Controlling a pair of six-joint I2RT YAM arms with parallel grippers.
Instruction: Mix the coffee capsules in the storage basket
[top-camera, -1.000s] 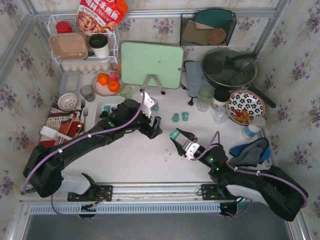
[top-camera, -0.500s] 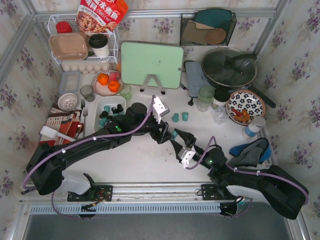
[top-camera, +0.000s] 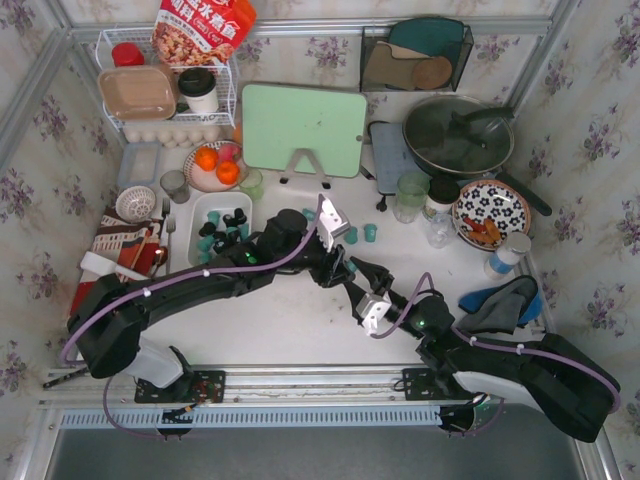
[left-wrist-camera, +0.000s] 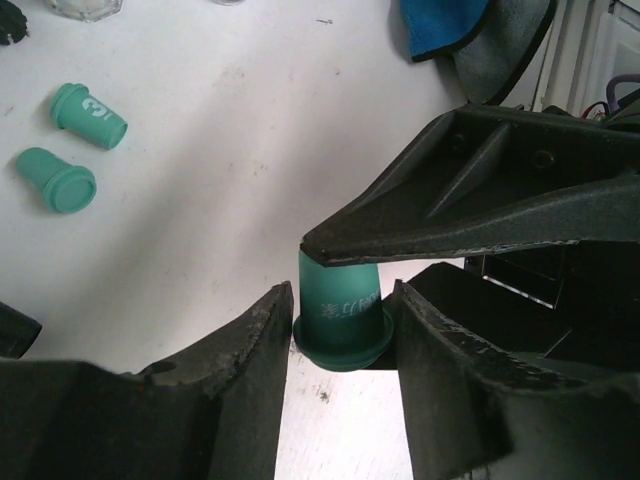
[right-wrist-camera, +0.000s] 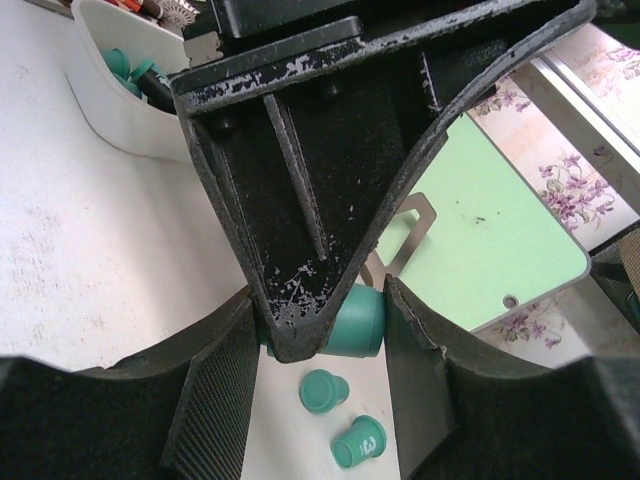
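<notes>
One teal coffee capsule (left-wrist-camera: 340, 315) hangs above the table between both grippers. My right gripper (right-wrist-camera: 320, 310) is shut on the capsule (right-wrist-camera: 360, 320), end to end. My left gripper (left-wrist-camera: 340, 335) has come in crosswise, and its fingers touch the capsule's rim on both sides. In the top view the two grippers meet at mid-table around this capsule (top-camera: 347, 268). Three more teal capsules (top-camera: 351, 235) (top-camera: 370, 232) lie loose on the table behind them. The white storage basket (top-camera: 213, 203) stands to the left with several teal and black capsules (top-camera: 225, 225) inside.
A green cutting board (top-camera: 303, 128) stands on a holder behind. A translucent green cup (top-camera: 411, 190), a jar, a patterned plate (top-camera: 490, 212) and a pan (top-camera: 458, 135) are at the right. A blue-grey cloth (top-camera: 500, 300) lies by the right arm. A fruit plate (top-camera: 213, 165) and a wire rack (top-camera: 165, 90) are at the back left.
My left arm moved a little right to the right gripper, and its jaws closed in round the capsule held there. The right gripper stayed shut on the capsule.
</notes>
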